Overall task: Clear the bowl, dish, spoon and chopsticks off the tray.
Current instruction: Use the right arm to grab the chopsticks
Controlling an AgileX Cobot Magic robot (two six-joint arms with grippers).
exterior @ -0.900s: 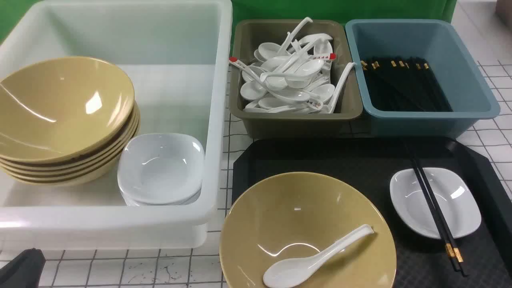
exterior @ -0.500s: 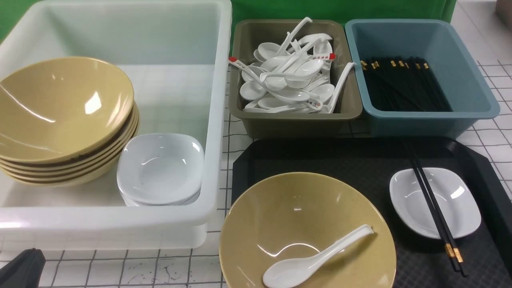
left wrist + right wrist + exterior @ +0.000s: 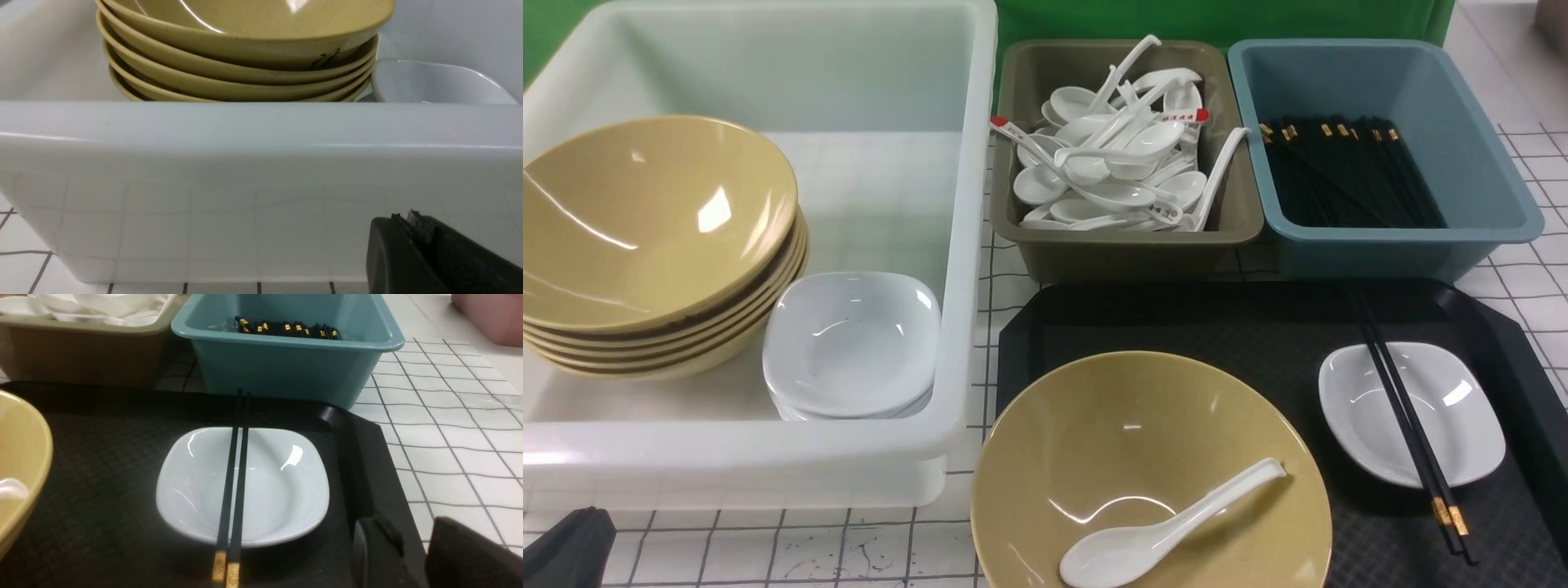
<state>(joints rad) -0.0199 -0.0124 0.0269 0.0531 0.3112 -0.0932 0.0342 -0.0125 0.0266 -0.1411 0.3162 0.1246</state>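
White gridded tabletop (image 3: 849,547), near edge: the left gripper (image 3: 402,218) was clenched and empty at 8 o'clock. The right gripper (image 3: 416,528) stood parted and empty by the tray (image 3: 1258,327) rim at 5 o'clock. On the tray, the bowl (image 3: 1094,441) at 7 o'clock held the loose spoon (image 3: 1160,531). The dish (image 3: 1462,425) at 4 o'clock bore the chopsticks (image 3: 1401,416) across it. Risk judged: lifting either vessel first could tip out its loose piece, and glossy rims might slip.

Black textured tray (image 3: 1217,327) lies flat under the bowl and dish. White dish (image 3: 282,486) sits upright just ahead-left of right pincer (image 3: 416,555). Black gold-banded chopsticks (image 3: 240,477) lie parallel across the dish. Yellow bowl (image 3: 1029,457) stands farther left, with white spoon (image 3: 1160,531) inside, scoop up.
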